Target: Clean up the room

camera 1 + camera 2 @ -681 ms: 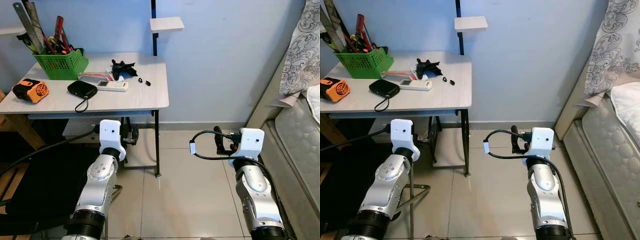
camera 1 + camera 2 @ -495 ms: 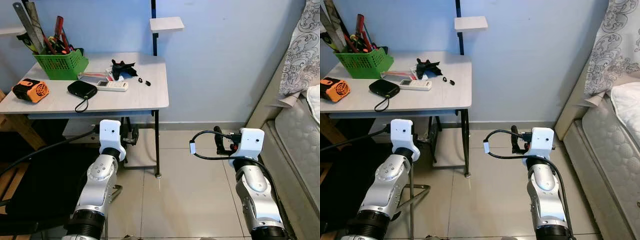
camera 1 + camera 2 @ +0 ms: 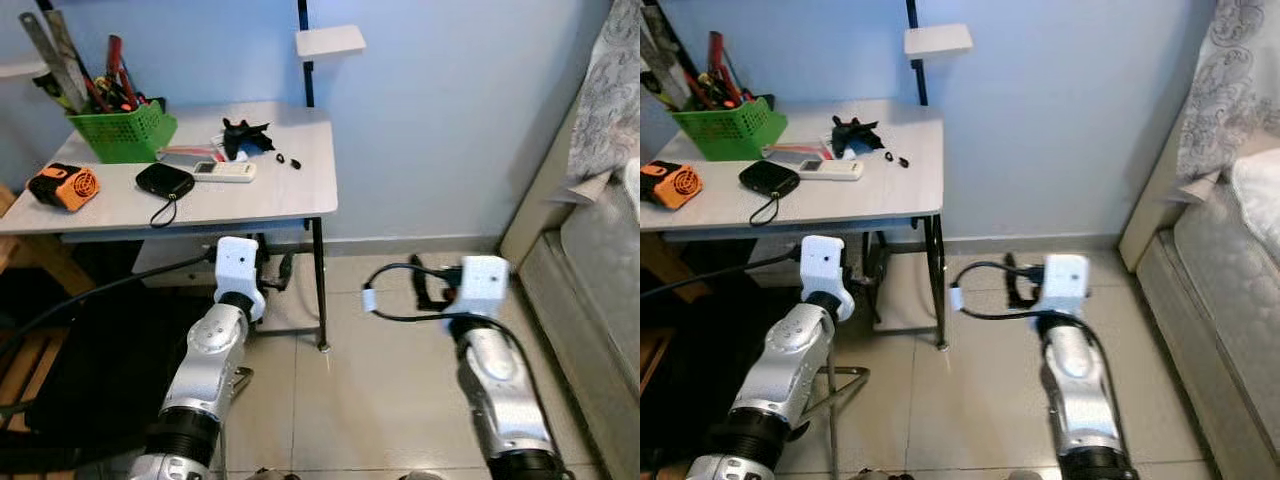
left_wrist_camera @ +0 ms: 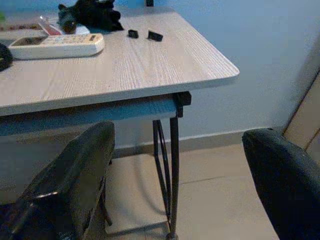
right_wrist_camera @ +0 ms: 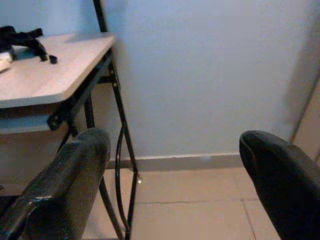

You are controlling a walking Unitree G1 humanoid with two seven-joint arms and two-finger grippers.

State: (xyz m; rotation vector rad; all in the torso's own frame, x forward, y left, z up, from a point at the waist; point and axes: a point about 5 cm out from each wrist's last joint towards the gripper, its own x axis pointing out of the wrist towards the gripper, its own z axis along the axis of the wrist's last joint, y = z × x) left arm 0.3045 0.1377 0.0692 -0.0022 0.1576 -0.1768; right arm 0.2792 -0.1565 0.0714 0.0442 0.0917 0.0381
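1. While both arms reach out over the tiled floor (image 3: 380, 400), the robot stands short of the bench (image 3: 280, 195), so the step in hand reads as approach rather than grasp
2. The left gripper (image 4: 175, 165) sits higher than the bench top, short of its edge, with its fingers (image 4: 75, 175) spread wide and nothing between them; the right gripper (image 5: 172, 170) is out over the floor beside the bench leg, its fingers (image 5: 70, 185) likewise apart and empty
3. On the near part of the bench lie an orange and black device (image 3: 62, 185) at the left end and a black pouch (image 3: 165, 180) with a wrist loop
4. Just beyond the pouch rests a white remote (image 3: 224, 171), and near it are a black crumpled item (image 3: 245, 135) and two small black bits (image 3: 286, 159)
5. At the back left stands a green basket (image 3: 125, 130) full of tools, close to the blue wall (image 3: 440, 110); a bed (image 3: 600, 260) lies well apart on the right
6. The next move likely calls for stepping closer and lowering the left arm toward the bench top, since the loose things there sit lower than either gripper
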